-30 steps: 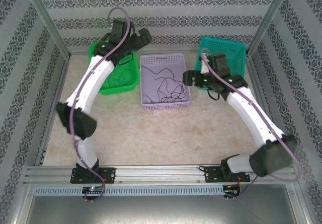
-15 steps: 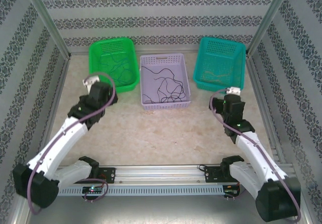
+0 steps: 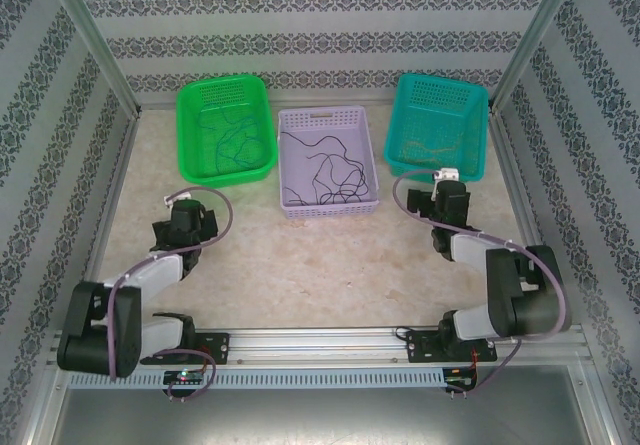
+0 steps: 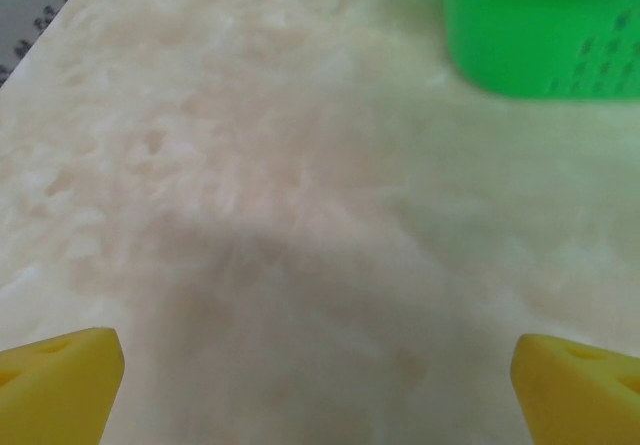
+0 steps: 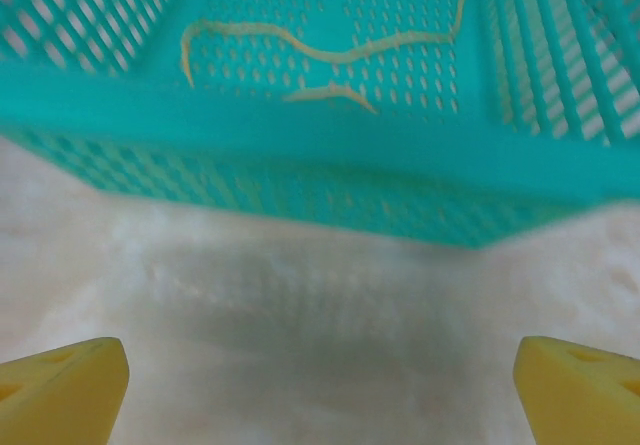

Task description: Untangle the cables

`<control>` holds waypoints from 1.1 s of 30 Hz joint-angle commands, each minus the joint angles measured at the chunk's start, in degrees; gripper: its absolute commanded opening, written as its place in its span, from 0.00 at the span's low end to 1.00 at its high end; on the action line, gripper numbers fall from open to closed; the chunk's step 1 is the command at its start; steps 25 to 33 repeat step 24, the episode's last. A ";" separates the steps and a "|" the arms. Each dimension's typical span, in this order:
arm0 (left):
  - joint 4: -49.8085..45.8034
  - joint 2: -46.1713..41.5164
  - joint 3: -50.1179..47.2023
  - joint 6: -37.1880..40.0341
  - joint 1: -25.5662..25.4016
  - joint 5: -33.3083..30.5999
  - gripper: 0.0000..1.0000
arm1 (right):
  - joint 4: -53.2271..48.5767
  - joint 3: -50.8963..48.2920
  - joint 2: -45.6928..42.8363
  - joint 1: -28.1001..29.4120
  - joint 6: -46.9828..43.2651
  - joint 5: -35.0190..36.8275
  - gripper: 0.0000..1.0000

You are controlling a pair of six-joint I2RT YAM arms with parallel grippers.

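Within the lilac basket [image 3: 322, 114], black cables [image 3: 337, 179] (loosely tangled).

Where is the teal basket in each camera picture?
Top external: teal basket at the table's far right.
Right wrist: teal basket across the upper half, tan cables inside.
Left wrist: green basket corner, upper right.
Shared landmark: the marbled table.

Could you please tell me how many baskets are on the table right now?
3: a green basket at the back left, a lavender basket in the middle, and a teal basket at the back right. None seems hidden.
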 commanded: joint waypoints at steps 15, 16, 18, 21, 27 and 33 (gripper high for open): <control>37.23 18.72 1.11 9.44 2.55 15.60 1.00 | 21.33 -4.22 4.34 -0.57 -2.02 -2.56 0.98; 34.37 17.89 1.68 9.30 2.57 15.67 1.00 | 21.35 -4.29 4.32 -0.53 -2.03 -2.48 0.98; 35.50 18.24 1.52 9.53 2.39 15.45 1.00 | 21.23 -4.17 4.41 -0.48 -2.13 -2.53 0.98; 33.86 17.98 2.13 9.97 1.87 14.90 1.00 | 20.29 -3.61 4.59 -1.08 -1.90 -4.21 0.98; 34.10 18.00 1.92 10.05 1.87 15.02 0.99 | 22.09 -4.75 4.25 -0.87 -2.27 -3.84 0.98; 34.10 18.00 1.92 10.05 1.87 15.02 0.99 | 22.09 -4.75 4.25 -0.87 -2.27 -3.84 0.98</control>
